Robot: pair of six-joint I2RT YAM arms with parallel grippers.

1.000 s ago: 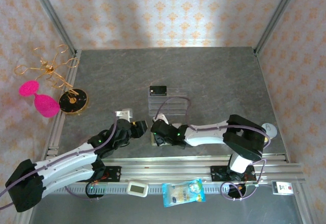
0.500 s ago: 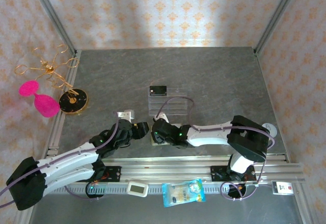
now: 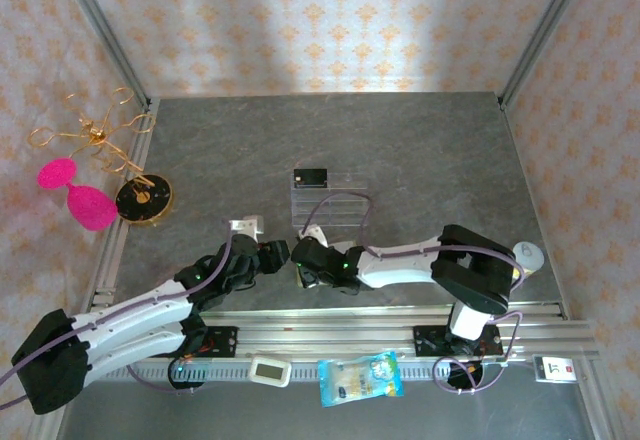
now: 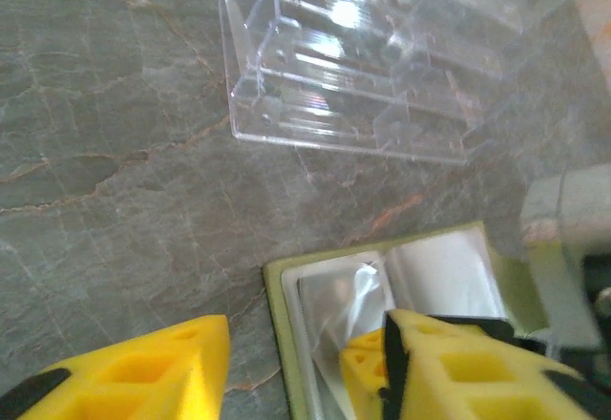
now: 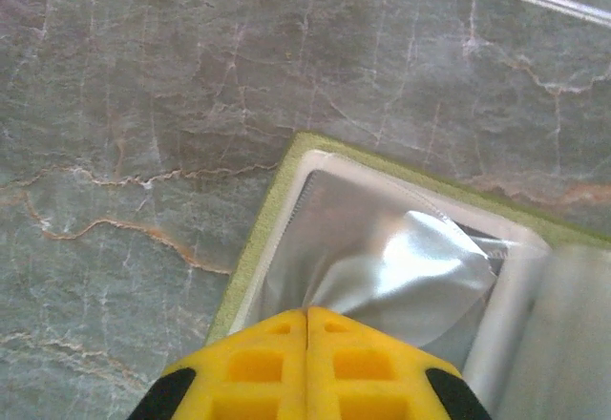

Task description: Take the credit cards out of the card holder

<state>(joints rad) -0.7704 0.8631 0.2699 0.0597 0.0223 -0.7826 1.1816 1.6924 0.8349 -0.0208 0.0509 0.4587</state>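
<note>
Ok, status: card holder (image 4: 439, 267) lies flat and open on the desk (image 4: 115, 153), inner pockets up, just in front of the clear compartment tray (image 4: 353, 76), between the two hands.

Right hand (image 5: 306, 317) is clenched, fingers pressed flat together. The tips sit right at a raised crease in the clear pocket film (image 5: 401, 267). It looks like it's working the film up to open the pocket mouth, but I can't confirm it actually has film pinched.

Left hand (image 4: 307, 329) is released and straddles the holder's left edge, one finger over bare desk and the other over the pale pocket. My read is that it's there to brace the holder so it doesn't slide while the right hand pulls.

Credit cards: can't tell where they sit, presumably still tucked in the pockets.

Orientation: the opened holder's long axis runs roughly across the desk, near parallel to the tray's long side and slightly skewed. The fold crosses that axis. The olive corner points toward the tray.
</note>
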